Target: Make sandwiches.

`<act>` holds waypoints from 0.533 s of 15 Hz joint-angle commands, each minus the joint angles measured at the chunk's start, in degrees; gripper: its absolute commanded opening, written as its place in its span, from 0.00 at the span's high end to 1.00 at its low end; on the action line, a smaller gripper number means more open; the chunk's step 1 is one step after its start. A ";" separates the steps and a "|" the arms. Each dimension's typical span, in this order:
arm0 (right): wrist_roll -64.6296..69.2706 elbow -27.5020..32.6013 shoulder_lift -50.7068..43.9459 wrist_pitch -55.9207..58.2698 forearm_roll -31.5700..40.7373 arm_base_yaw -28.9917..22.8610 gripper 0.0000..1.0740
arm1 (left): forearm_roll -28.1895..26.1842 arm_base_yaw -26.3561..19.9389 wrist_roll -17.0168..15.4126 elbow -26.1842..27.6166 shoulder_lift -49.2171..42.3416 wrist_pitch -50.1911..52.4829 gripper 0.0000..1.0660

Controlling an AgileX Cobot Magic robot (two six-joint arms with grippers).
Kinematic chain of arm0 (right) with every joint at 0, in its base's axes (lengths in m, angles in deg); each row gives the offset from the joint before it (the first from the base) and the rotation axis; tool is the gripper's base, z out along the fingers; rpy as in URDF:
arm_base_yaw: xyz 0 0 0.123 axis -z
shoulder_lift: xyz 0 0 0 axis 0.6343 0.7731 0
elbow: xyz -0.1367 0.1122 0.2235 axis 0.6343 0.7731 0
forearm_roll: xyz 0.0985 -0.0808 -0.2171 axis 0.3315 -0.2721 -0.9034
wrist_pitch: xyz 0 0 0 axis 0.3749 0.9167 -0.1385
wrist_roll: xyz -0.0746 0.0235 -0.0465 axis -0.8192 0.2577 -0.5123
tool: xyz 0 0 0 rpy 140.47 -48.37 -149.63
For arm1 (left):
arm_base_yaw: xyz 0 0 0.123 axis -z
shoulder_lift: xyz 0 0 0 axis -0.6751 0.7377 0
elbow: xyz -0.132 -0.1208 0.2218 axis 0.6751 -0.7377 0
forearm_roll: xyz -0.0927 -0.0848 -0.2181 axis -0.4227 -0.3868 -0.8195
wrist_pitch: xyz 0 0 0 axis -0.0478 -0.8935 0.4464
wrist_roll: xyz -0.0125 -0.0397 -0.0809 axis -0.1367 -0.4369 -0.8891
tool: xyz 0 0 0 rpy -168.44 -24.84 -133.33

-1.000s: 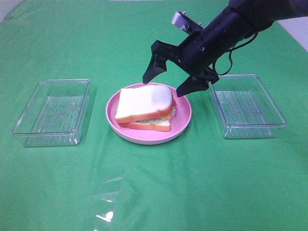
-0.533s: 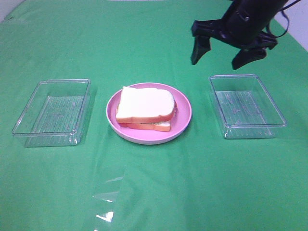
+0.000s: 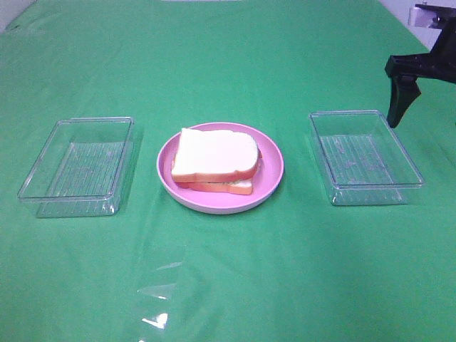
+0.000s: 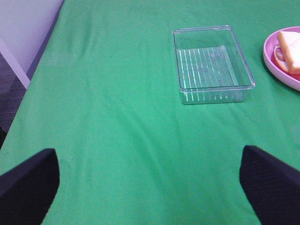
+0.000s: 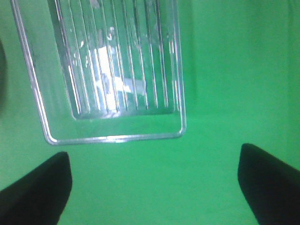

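Note:
A sandwich of white bread slices with orange-brown crust and a pale filling edge lies on the pink plate at the table's middle. Its corner also shows in the left wrist view. My right gripper is open and empty, above the cloth just beyond the right tray's end. In the exterior view only one of its dark fingers shows, at the far right edge. My left gripper is open and empty, far to the left of the plate and out of the exterior view.
A clear plastic tray stands left of the plate and shows in the left wrist view. Another clear tray stands to the right, under my right wrist. A clear plastic film lies on the green cloth at the front.
My right gripper has pulled away from over the sandwich, moving right and back past the right tray. The sandwich stays on the plate.

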 commanded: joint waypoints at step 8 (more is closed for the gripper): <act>-2.41 41.25 -47.78 -4.07 1.15 0.06 0.15 | -0.69 0.23 -0.34 -0.23 -0.86 0.34 0.09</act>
